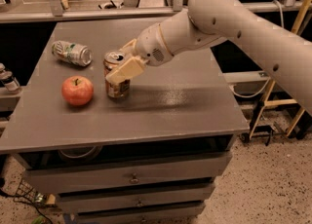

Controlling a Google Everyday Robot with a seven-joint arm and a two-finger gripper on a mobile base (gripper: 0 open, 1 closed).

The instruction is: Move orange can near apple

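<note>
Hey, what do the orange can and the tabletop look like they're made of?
The copper-orange drink can: metal, likely aluminium, by its silver rimmed top; glossy printed sides. The grey tabletop: painted metal or laminate, unclear which; matte with faint sheen. The gripper is at the can, beige fingers clamped on it.

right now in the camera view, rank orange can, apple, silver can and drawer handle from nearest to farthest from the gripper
1. orange can, held in the gripper.
2. apple, to its left, and silver can, back left: too close to call.
3. drawer handle, below the tabletop, front.
</note>
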